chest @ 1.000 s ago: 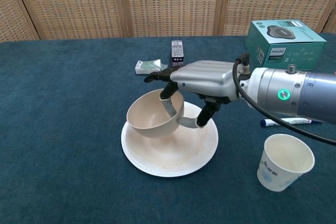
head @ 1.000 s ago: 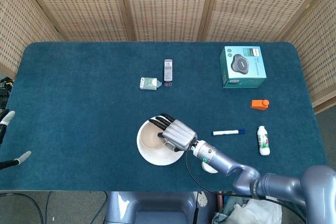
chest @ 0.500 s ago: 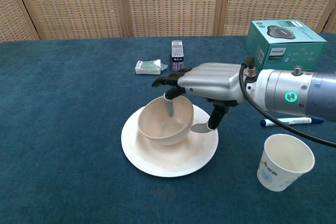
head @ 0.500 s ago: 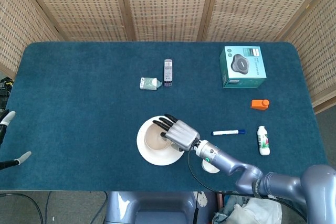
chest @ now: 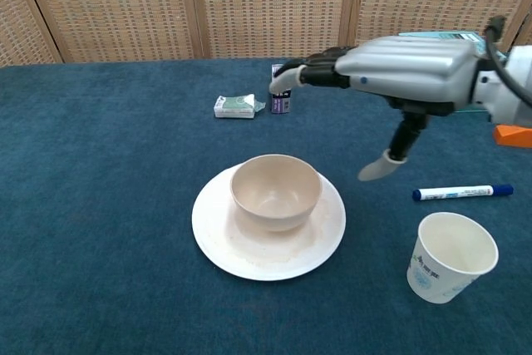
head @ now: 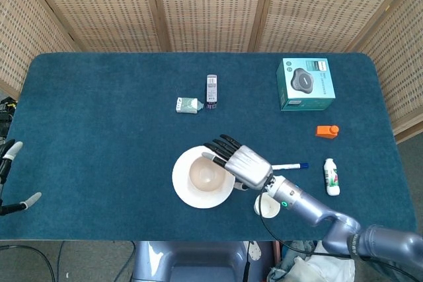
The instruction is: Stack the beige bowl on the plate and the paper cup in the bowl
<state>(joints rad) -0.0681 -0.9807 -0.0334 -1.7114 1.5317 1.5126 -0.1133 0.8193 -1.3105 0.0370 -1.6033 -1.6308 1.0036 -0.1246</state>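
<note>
The beige bowl [chest: 276, 192] [head: 205, 175] stands upright in the middle of the white plate [chest: 227, 243] [head: 182, 183]. My right hand [chest: 399, 72] [head: 243, 162] hovers above and to the right of the bowl, fingers spread, holding nothing. The white paper cup [chest: 450, 257] stands upright on the cloth to the right of the plate; in the head view only its rim [head: 264, 207] shows beneath my right forearm. Of my left hand, only fingertips [head: 14, 175] show at the far left table edge in the head view.
A blue marker [chest: 460, 194] lies behind the cup. A teal box [head: 305, 83], an orange piece [head: 326, 131] and a small white bottle [head: 331, 176] sit on the right side. A small packet [chest: 234, 106] and a small purple-and-white box lie behind the plate.
My right hand set the bowl down on the plate, let go of it, and rose up and to the right with its fingers spread.
</note>
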